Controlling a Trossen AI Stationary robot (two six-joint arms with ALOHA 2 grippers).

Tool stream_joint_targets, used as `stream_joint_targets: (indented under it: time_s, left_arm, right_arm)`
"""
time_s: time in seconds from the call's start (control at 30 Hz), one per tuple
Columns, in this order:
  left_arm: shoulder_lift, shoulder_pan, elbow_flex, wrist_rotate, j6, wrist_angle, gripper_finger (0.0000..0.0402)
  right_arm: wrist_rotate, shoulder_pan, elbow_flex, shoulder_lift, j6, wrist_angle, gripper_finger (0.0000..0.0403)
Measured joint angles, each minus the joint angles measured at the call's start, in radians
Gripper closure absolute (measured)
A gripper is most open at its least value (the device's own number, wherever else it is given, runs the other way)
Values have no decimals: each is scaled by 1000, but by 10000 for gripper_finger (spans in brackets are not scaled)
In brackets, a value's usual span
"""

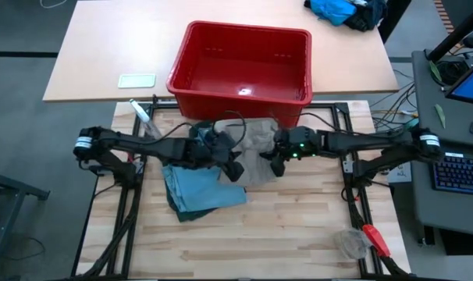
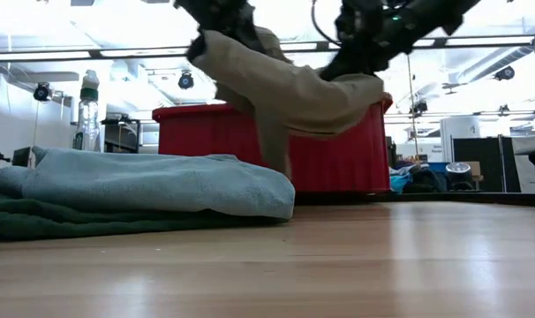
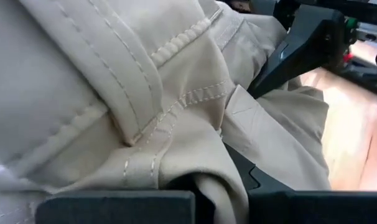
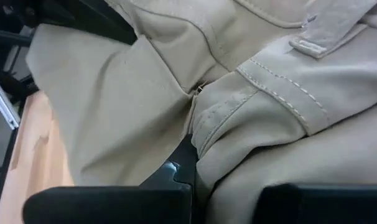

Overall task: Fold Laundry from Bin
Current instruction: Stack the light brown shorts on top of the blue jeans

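The bin (image 1: pixel 240 66) stands at the far middle of the counter (image 1: pixel 299 226), and just in front of it a garment (image 1: pixel 256 148) hangs in the air between the left gripper (image 1: pixel 232 168) and the right gripper (image 1: pixel 277 162), which meet over the counter's middle. To the left of that, under the left arm, a folded stack of laundry (image 1: pixel 201 191) lies flat on the counter, one piece on top of another. Well behind the bin, at the far right corner, a heap of cloth (image 1: pixel 342 12) sits apart from everything else.
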State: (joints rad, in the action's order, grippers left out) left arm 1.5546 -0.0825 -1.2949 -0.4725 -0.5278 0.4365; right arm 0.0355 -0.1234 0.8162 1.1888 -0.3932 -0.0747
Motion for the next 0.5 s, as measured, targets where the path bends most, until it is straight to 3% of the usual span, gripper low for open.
stream_joint_targets:
  time_s: [0.27, 0.5]
  left_arm:
    - [-54, -120, 0, -101, -260, 309, 398]
    - [-65, -213, 0, -147, -454, 498, 398]
  right_arm:
    - [112, 7, 127, 172, 48, 54, 380]
    - [133, 37, 270, 334, 97, 50, 380]
